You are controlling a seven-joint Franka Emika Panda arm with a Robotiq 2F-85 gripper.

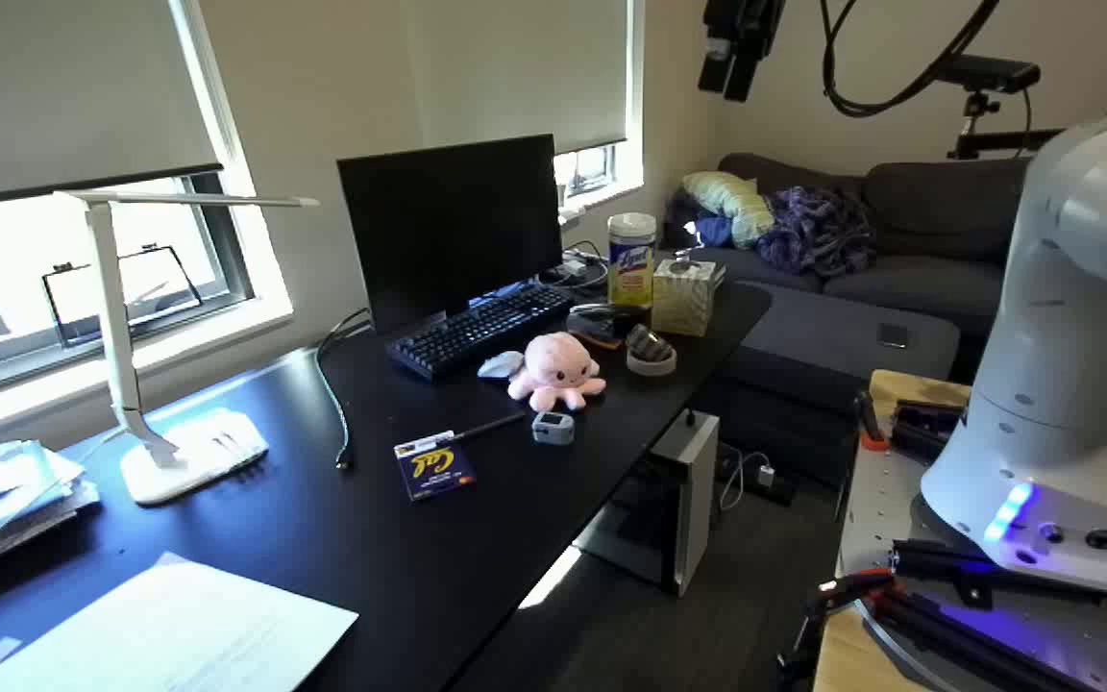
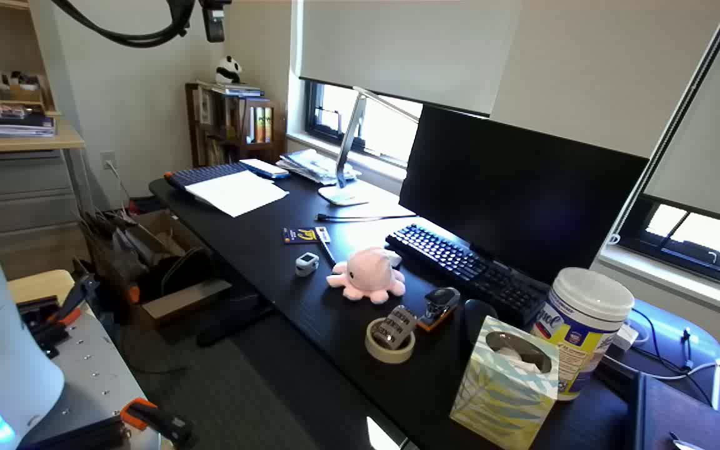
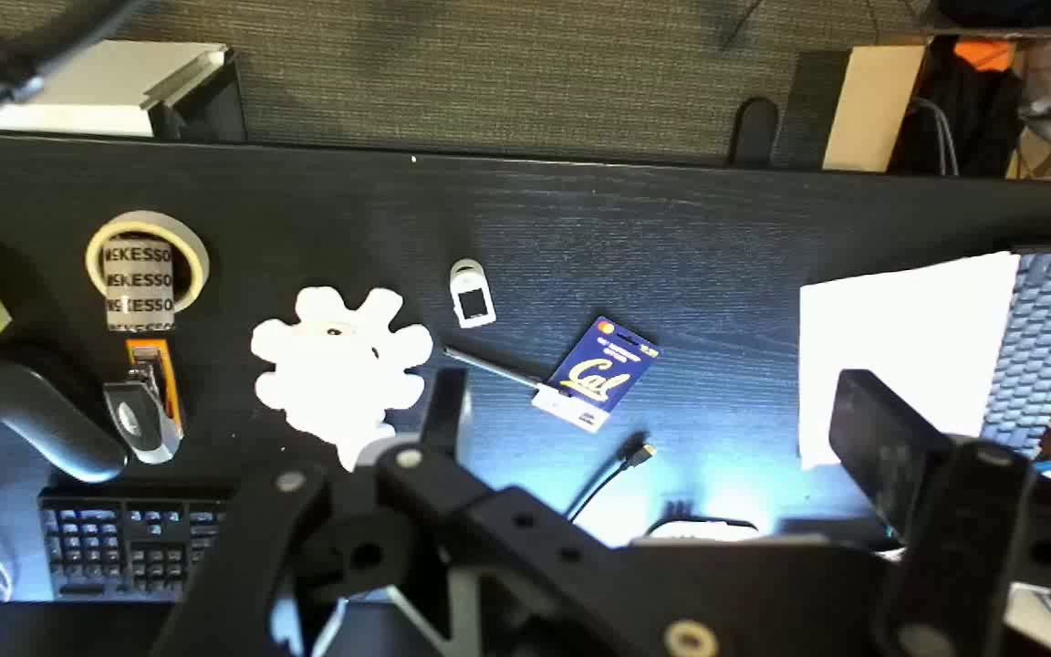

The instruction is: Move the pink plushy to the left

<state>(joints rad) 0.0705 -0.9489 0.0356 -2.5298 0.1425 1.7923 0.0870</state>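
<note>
On the table (image 1: 400, 577), near the keyboard (image 1: 481, 332), sits the pink plushy (image 1: 555, 367).
Just beside it lie a small device (image 1: 553, 429) and a pen (image 3: 494, 368), then a Cal card (image 3: 597, 370); on its opposite side, a stapler (image 2: 440, 304) and a tape roll (image 2: 391, 354). Well above, the pincer (image 3: 658, 401) is released, its jaws spread wide apart.
</note>
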